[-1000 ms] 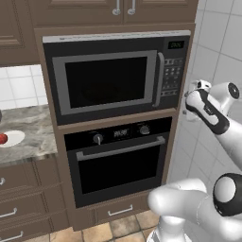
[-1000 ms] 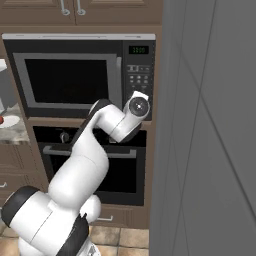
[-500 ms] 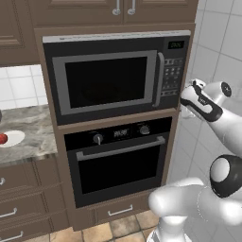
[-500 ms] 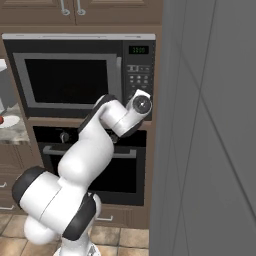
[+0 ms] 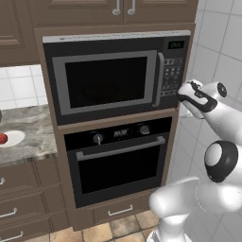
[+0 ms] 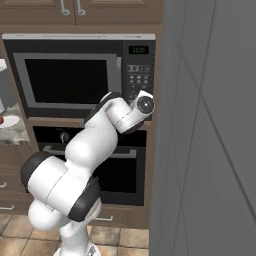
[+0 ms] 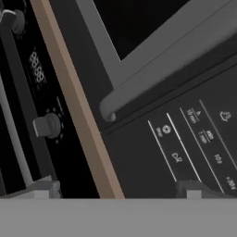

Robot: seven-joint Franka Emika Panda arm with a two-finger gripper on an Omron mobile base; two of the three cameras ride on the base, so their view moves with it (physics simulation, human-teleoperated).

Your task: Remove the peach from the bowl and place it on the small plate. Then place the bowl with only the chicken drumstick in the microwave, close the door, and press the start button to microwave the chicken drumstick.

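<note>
The microwave [image 5: 108, 80] is built in above the oven, and its door [image 5: 106, 82] is shut, the vertical silver handle [image 5: 159, 78] beside the keypad [image 5: 172, 75]. My gripper [image 5: 181, 96] hovers just off the keypad's lower right corner. It is open and holds nothing. Up close, its fingertips [image 7: 44, 187] stand wide apart before the keypad buttons [image 7: 194, 134] and the handle's lower end [image 7: 109, 111]. Far left on the counter, the peach [image 5: 2, 138] rests on the small plate [image 5: 13, 138]. The bowl and the chicken drumstick are out of view.
A black oven [image 5: 118, 160] with knobs and a horizontal handle sits under the microwave. A tiled wall [image 5: 217, 52] stands close on the right, right beside my arm. Marble counter [image 5: 28, 137] with drawers lies to the left.
My hand has shifted slightly left, closer to the keypad's lower corner, and the arm's elbow has swung higher. The jaws stayed open. The microwave door has not moved.
</note>
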